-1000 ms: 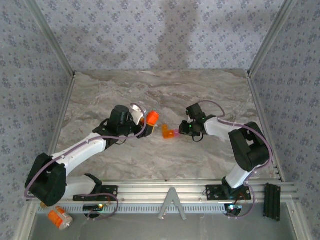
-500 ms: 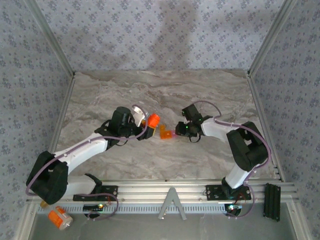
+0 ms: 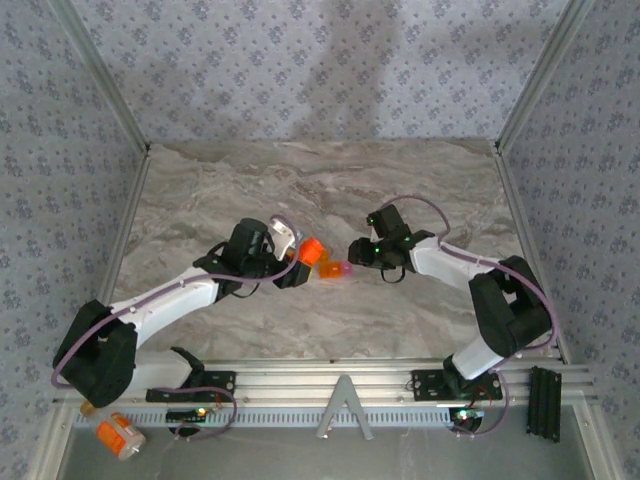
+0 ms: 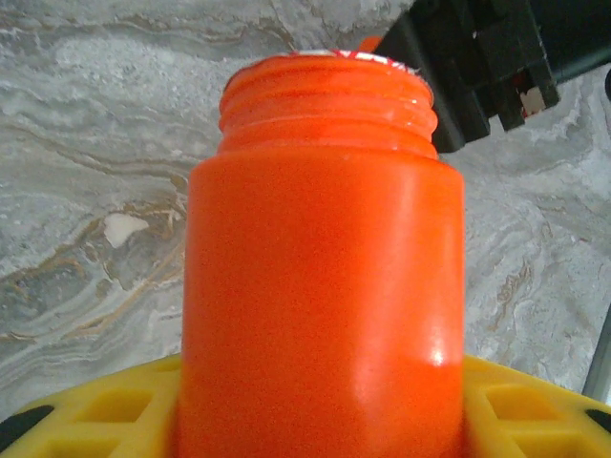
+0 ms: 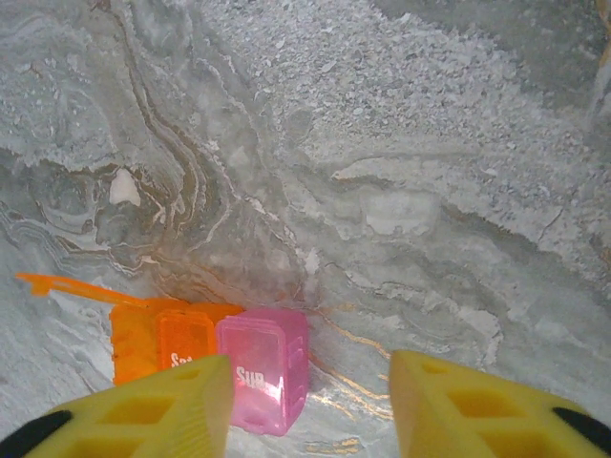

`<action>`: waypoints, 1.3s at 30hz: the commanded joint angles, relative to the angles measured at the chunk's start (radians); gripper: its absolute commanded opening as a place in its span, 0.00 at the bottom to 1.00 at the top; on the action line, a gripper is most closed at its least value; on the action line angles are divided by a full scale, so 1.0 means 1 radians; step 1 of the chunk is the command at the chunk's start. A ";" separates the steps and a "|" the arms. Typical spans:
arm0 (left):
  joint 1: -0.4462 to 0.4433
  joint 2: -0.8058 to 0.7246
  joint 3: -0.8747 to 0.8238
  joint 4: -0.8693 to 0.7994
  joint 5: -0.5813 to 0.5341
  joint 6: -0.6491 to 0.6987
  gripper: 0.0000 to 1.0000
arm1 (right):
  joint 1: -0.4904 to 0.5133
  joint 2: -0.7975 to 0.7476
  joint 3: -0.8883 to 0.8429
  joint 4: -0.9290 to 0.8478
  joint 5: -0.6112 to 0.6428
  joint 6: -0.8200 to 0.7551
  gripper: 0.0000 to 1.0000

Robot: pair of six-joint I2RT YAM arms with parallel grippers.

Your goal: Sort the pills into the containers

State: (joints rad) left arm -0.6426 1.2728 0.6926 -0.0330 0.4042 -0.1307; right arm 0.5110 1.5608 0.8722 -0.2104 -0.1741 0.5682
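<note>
Two-arm step: box just released, probably.
Left gripper [image 3: 293,268]: clamping orange pill bottle [image 4: 320,286].
Right gripper [image 5: 310,367]: hovering fingers apart, empty, over orange-pink box [image 5: 239,355].
Next: probably bringing bottle to box.

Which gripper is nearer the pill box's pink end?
Right. The right gripper hovers open beside the pink end of the pill box; the left gripper, holding the orange bottle, sits past its orange end.
</note>
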 commanded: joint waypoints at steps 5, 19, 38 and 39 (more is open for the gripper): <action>-0.019 0.003 -0.035 -0.022 0.010 -0.029 0.00 | -0.023 0.000 0.009 -0.003 -0.045 -0.052 0.58; -0.039 0.090 -0.044 0.020 0.033 -0.014 0.00 | -0.022 0.046 0.011 0.041 -0.065 -0.056 0.58; -0.056 0.197 0.076 -0.096 0.027 0.016 0.00 | 0.008 0.071 0.016 0.032 -0.051 -0.076 0.59; -0.056 0.202 0.083 -0.106 0.024 0.019 0.00 | 0.010 0.071 0.015 0.032 -0.050 -0.076 0.59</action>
State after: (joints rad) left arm -0.6903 1.4631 0.7403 -0.1024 0.4072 -0.1387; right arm 0.5133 1.6196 0.8722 -0.1680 -0.2249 0.5076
